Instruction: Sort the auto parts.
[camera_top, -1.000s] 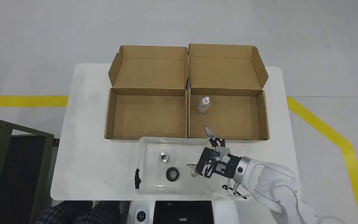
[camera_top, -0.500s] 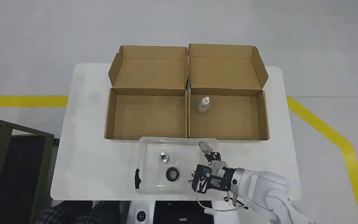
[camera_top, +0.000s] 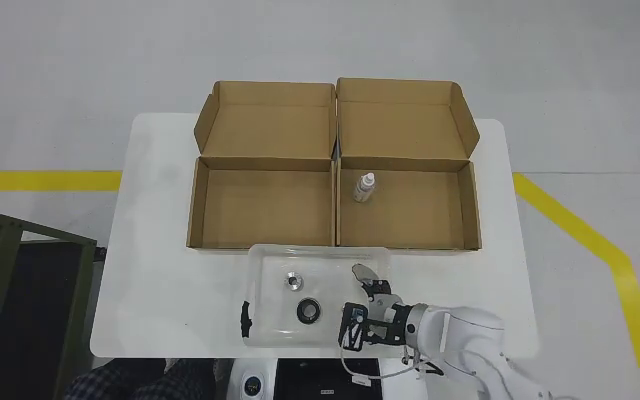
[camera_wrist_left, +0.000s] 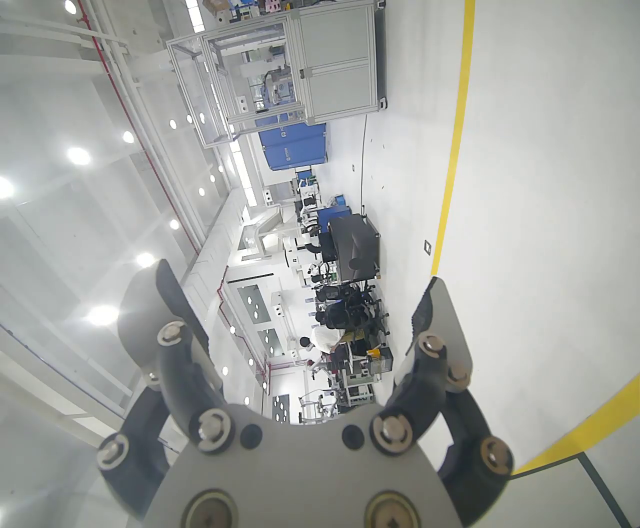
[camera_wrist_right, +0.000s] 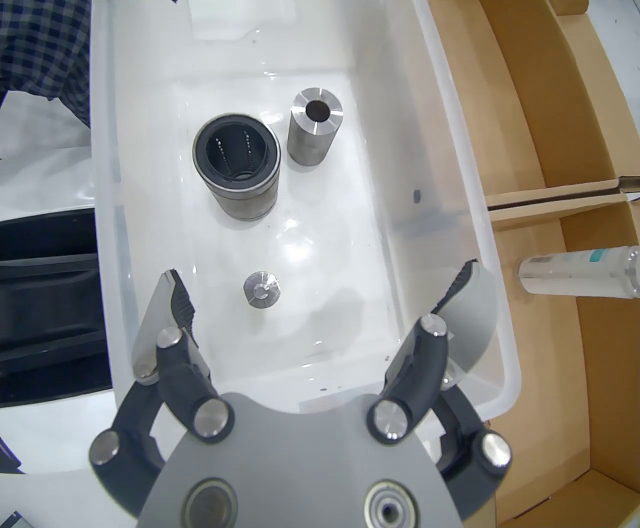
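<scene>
Clear plastic bin (camera_wrist_right: 452, 150) at the table's near edge holds three metal parts: a large bearing (camera_wrist_right: 236, 167), a steel sleeve (camera_wrist_right: 314, 127) just beside it, and a small round piece (camera_wrist_right: 262, 290) apart from both. Right gripper (camera_wrist_right: 320, 277) hangs over the bin, fingers spread wide, the small piece between them. Left gripper (camera_wrist_left: 299, 277) is spread wide too, holding nothing. One bottle (camera_top: 365, 186) sits in the right cardboard box (camera_top: 420, 210)

The top view looks straight down on the tabletop (camera_top: 160, 200) from high above. The right wrist view hangs close over the clear bin (camera_wrist_right: 450, 125), which both views share. The left wrist view faces off across the hall floor (camera_wrist_left: 540, 150).
</scene>
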